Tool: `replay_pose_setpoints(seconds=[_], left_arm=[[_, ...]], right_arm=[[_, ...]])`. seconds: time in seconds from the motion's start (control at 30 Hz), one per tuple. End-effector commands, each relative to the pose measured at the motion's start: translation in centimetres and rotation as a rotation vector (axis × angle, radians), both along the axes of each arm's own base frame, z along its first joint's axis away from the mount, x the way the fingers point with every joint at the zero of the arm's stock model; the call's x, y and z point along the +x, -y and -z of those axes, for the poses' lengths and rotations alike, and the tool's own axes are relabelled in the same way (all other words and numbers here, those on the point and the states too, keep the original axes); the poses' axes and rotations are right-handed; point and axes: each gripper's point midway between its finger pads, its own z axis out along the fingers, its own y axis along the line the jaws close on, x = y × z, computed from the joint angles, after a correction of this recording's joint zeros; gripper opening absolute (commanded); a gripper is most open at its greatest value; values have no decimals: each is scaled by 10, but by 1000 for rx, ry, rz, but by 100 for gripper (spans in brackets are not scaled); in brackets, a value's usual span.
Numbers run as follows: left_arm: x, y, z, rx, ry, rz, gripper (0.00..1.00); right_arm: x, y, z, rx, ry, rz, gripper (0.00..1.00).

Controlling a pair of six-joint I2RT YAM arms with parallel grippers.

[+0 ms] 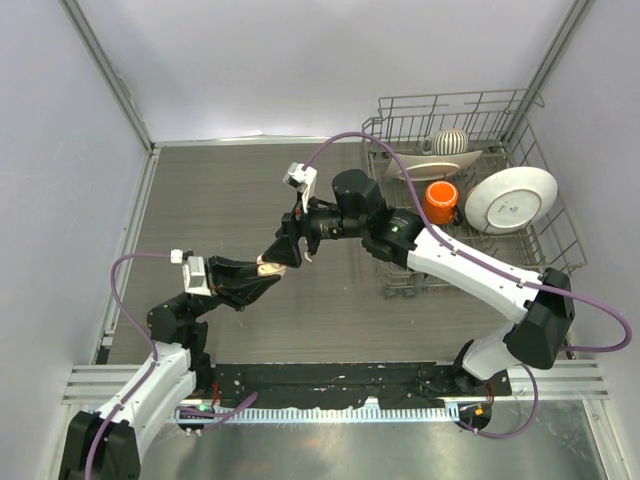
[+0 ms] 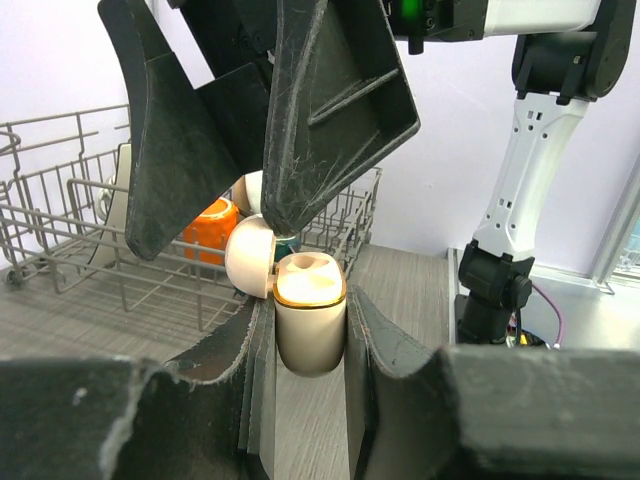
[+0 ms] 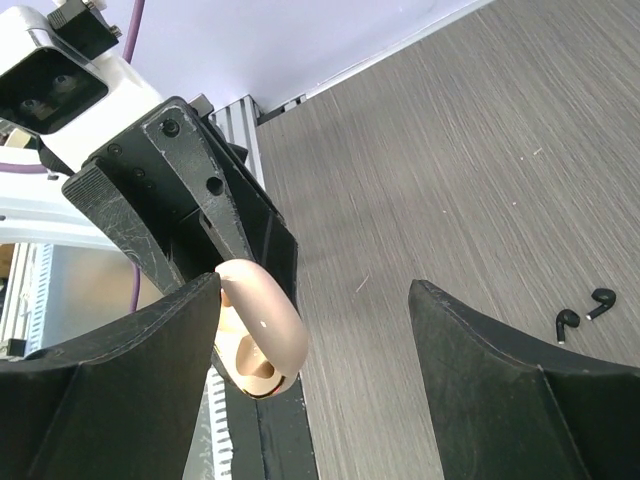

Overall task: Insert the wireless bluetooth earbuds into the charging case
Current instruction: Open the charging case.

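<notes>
Status: early, prep done, no insertion that I can confirm.

- The charging case (image 2: 310, 325) is up off the counter (image 3: 450, 150), clamped between the left fingers (image 2: 390, 340). They are closed narrow on its body, with the mouth facing up.
- The lid (image 2: 250, 258) is flipped open and hangs off one side of the case. Pickup and opening look done.
- The right fingers (image 3: 520, 390) are spread wide and grip nothing. They sit right above the left fingers and straddle the open case. The case is just beside one right finger; I can't tell if it touches.
- Two black earbuds (image 3: 568, 322) lie loose on the counter, outside the right fingers' gap, past the finger farther from the case. They are well apart from the case.
- Only one of the white pair is visible, on the counter in the top view. The case interior reads pale from the left wrist camera, so I can't tell whether the sockets are empty or already carry a white bud.

Remaining, my read: the right fingers must drop to the counter, pinch each black bud and seat it stem-down in the case that the left fingers hold. Most of the task is ahead.
</notes>
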Motion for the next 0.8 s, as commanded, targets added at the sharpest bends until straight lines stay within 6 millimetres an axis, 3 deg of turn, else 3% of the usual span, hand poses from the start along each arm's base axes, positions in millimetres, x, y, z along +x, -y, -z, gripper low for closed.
replay_pose_setpoints(seconds=[0.0, 0.2, 0.3, 0.4, 0.53, 0.63, 0.73, 0.77], left_arm=[[-34, -6, -46, -69, 294, 20, 0], [-25, -9, -42, -87, 264, -20, 0], [-20, -9, -38, -80, 250, -43, 0], [-14, -11, -34, -75, 225, -70, 0], [-7, -13, -29, -60, 213, -110, 0], [-10, -15, -33, -70, 223, -123, 0], [-13, -16, -37, -64, 237, -127, 0], [-13, -16, -38, -62, 239, -129, 0]], right_arm=[[16, -1, -20, 51, 35, 24, 80], [11, 1, -33, 104, 13, -27, 80], [18, 10, -47, 164, -21, -9, 81], [27, 23, -74, 258, -24, -1, 82], [48, 42, -85, 293, -27, 67, 87], [73, 54, -66, 235, -27, 166, 88], [104, 67, -9, 73, -55, 286, 89], [110, 71, 27, -29, -103, 319, 87]])
